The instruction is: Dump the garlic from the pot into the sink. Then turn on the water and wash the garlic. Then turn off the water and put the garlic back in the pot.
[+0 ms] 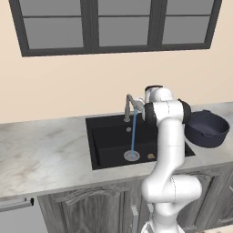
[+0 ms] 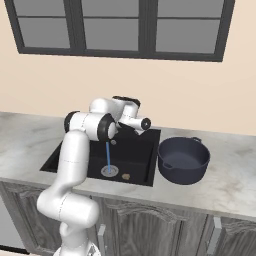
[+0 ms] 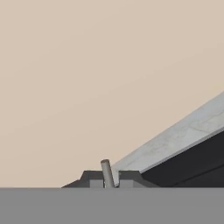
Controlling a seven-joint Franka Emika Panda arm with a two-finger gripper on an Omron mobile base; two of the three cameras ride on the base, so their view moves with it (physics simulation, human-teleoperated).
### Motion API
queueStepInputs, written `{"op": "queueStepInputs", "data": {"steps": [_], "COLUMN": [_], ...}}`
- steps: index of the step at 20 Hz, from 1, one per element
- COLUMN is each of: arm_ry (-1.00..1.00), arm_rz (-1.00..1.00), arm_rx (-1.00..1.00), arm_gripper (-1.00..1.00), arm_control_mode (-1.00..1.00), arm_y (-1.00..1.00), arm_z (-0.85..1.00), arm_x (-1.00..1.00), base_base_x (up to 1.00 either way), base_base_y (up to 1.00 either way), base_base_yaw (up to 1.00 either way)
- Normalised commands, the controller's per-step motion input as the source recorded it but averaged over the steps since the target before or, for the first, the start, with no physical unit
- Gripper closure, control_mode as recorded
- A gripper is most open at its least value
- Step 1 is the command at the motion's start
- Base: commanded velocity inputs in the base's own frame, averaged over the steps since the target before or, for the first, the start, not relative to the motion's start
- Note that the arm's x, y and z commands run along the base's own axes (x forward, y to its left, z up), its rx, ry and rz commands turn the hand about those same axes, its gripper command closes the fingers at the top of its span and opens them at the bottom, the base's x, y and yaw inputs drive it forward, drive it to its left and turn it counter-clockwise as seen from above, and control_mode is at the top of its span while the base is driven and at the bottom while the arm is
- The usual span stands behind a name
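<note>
The garlic [image 1: 150,156] [image 2: 126,176] lies on the floor of the black sink [image 1: 107,139] [image 2: 141,150], just right of the steel drain [image 1: 132,155] [image 2: 109,171]. A blue stream of water [image 1: 133,134] [image 2: 108,157] runs from the grey faucet [image 1: 128,108] onto the drain. The dark navy pot [image 1: 207,129] [image 2: 183,160] stands upright on the counter to the right of the sink. My arm reaches over the basin to the faucet. In the hand view my gripper [image 3: 106,180] is shut on a thin grey faucet handle [image 3: 105,170] that stands between the fingertips.
A marble counter [image 1: 41,154] [image 2: 230,185] [image 3: 183,133] surrounds the sink, with a beige wall [image 3: 87,65] and a dark-framed window [image 1: 118,25] behind it. Cabinet doors [image 2: 160,230] sit below the counter edge. My arm's elbow hangs over the sink's right half.
</note>
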Motion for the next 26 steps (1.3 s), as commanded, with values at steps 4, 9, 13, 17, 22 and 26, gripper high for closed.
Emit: {"op": "queueStepInputs", "data": {"steps": [4,9,13,17,22,26], "arm_ry": [0.00,0.00,0.00,-0.05,-0.10,-0.23], "arm_rz": [0.02,0.01,0.00,0.00,0.00,0.03], "arm_rx": [0.00,-0.03,-0.13,-0.11,-0.02,0.02], "arm_gripper": [1.00,1.00,1.00,1.00,1.00,1.00], "arm_control_mode": [-1.00,-1.00,-1.00,-1.00,-1.00,-1.00], "arm_y": [0.07,0.28,0.50,0.46,0.30,0.08], "arm_z": [0.00,0.00,0.00,0.00,0.00,0.00], "arm_x": [0.00,0.04,0.07,0.04,0.07,0.03], "base_base_x": [0.00,0.00,0.00,0.00,0.00,0.00], "base_base_y": [0.00,0.00,0.00,0.00,0.00,0.00], "base_base_yaw": [0.00,0.00,0.00,0.00,0.00,0.00]}}
